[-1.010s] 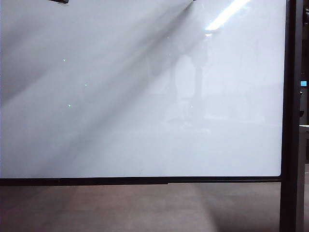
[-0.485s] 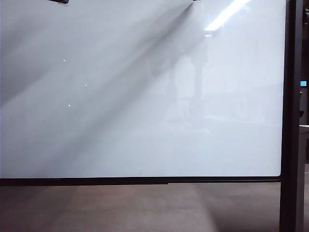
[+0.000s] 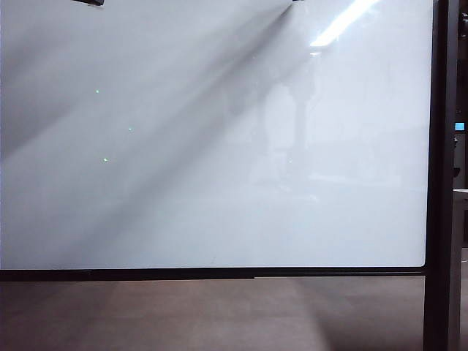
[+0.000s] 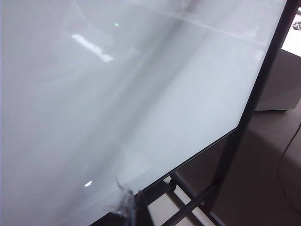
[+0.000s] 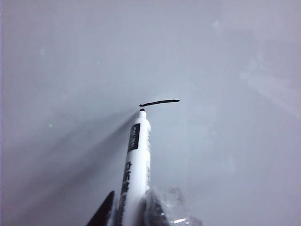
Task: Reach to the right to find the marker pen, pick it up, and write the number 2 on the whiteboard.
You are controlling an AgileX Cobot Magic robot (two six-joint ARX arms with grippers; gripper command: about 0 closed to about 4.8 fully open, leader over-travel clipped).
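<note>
The whiteboard (image 3: 219,146) fills the exterior view, glossy white with a thin black lower edge; only the dark tips of the grippers show at the top edge, and no writing shows there. In the right wrist view my right gripper (image 5: 133,194) is shut on the marker pen (image 5: 136,160). The pen's pale barrel points at the whiteboard (image 5: 235,56) and its dark tip rests at the left end of a short black stroke (image 5: 160,101), a part of the number 2. In the left wrist view my left gripper (image 4: 132,201) hangs by the whiteboard's (image 4: 117,94) lower edge, fingers together and holding nothing.
A black upright post (image 3: 442,175) bounds the board on the right, with brown floor below. The left wrist view shows the stand's black base bars (image 4: 197,202), a pale cabinet (image 4: 282,80) and a thin cable (image 4: 287,155) on the floor.
</note>
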